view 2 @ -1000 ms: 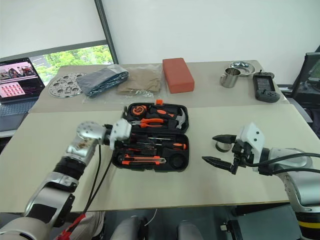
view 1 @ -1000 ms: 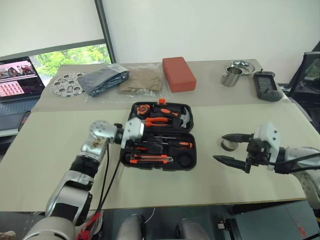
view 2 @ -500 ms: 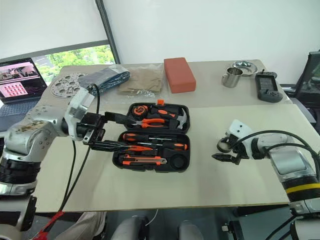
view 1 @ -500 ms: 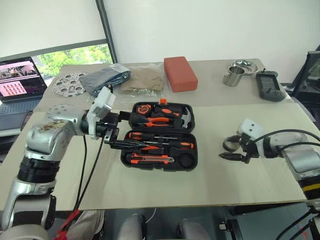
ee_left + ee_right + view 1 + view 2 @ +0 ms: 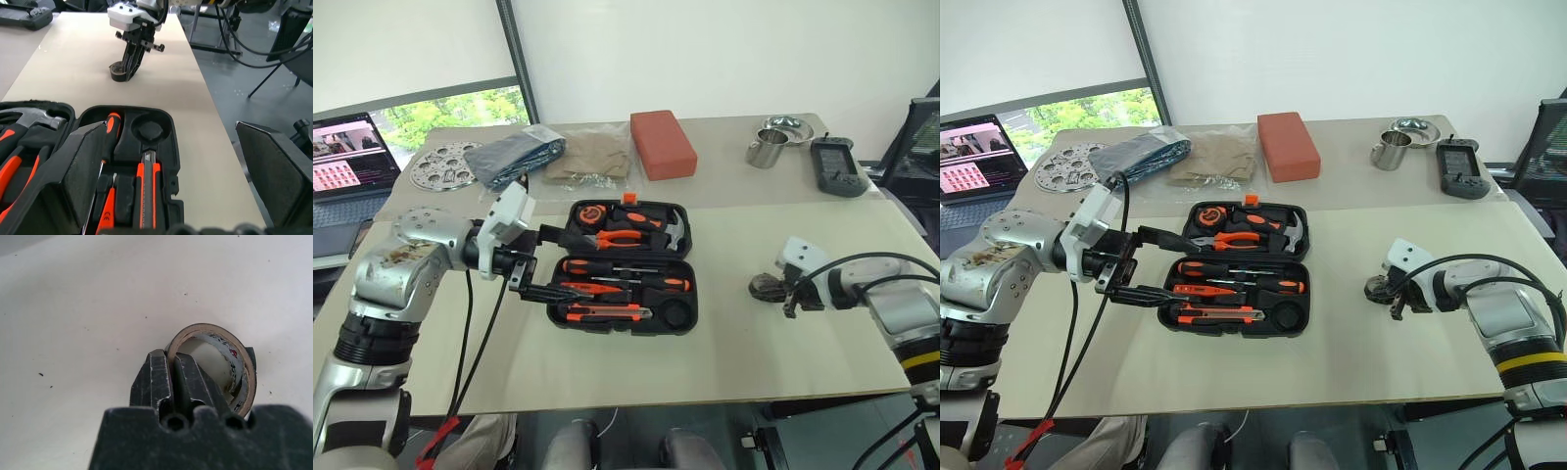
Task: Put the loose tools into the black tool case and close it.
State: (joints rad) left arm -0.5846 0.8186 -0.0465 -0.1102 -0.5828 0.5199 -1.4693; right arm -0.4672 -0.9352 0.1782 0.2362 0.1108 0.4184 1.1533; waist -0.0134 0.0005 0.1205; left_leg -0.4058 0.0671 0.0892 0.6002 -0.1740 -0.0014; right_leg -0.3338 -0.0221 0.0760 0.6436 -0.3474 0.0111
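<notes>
Pinching tape roll (image 5: 215,362) wall: right end effector (image 5: 171,377) (left spread).

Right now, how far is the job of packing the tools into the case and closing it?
Mostly packed: screwdrivers and knife already lie in the open case. In hand: the right claw has shut on the wall of the tape roll, on the table. The left claw is open beside the case. Left: tape into its round slot, then close the lid.

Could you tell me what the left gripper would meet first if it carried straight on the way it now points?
Most likely the right arm, beyond the black tool case. The open left gripper points across it, slightly downward, so its lower finger would probably pass well above the screwdrivers in the near tray first, though depth is hard to judge.
</notes>
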